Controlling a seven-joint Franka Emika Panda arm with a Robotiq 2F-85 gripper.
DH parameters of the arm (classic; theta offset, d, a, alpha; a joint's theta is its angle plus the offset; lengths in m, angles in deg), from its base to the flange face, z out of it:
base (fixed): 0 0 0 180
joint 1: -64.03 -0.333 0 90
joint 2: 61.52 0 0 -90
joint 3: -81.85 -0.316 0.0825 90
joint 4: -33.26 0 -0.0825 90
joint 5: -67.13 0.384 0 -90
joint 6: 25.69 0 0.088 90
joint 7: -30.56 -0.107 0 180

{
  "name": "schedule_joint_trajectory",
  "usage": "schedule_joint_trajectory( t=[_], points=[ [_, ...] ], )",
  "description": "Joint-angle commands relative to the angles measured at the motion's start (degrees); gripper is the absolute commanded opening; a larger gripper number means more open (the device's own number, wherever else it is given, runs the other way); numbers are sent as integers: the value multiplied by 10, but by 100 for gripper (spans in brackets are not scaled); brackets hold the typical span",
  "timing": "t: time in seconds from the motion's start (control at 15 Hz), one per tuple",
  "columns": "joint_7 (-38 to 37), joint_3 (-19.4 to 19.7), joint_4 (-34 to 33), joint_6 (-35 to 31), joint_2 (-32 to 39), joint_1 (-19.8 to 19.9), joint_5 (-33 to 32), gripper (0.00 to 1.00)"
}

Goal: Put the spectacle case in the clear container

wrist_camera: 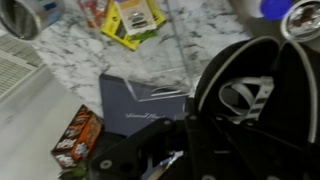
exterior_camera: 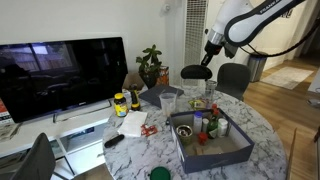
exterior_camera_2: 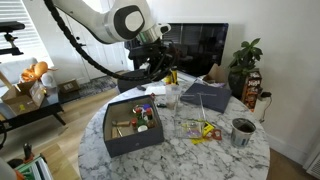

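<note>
Hanging clear of the table: spectacle case (exterior_camera: pixel 195 72), black, oblong, seen in an exterior view above the far edge of the marble table (exterior_camera: pixel 150 152). It fills the right of the wrist view as a dark mass.
Gripper (exterior_camera: pixel 204 61): fingers clamped on the case, which touches nothing else.
Clear container (exterior_camera: pixel 168 100): upright on the table, below and left of the case, apart from it.
Grey tray (exterior_camera: pixel 238 150): near side of the table, right of the container, holding small bottles (exterior_camera: pixel 213 124).
Television (exterior_camera: pixel 60 75): far left, off the table.
Potted plant (exterior_camera: pixel 150 65): beside the television.
Metal cup (exterior_camera_2: pixel 242 131): at the right table edge in an exterior view.
</note>
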Motion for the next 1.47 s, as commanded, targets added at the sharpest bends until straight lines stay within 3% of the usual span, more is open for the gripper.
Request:
schedule_joint_trajectory(
  t=[0.0, 0.07, 0.27, 0.47, 0.6, 0.8, 0.93, 1.4],
  points=[
    [-103, 32, -29, -57, 28, 44, -124, 1],
    [-39, 23, -15, -34, 8, 27, -63, 6],
    [-75, 37, -27, -49, 22, 43, -104, 1],
    [-192, 46, -25, -132, 58, 51, -224, 1],
    [-259, 77, -45, -174, 85, 48, -324, 1],
    [-369, 141, -86, -189, 133, 20, -464, 1],
    [-459, 158, -93, -178, 160, 14, -552, 1],
    [-582, 148, -89, -170, 229, -24, -626, 1]
  ],
)
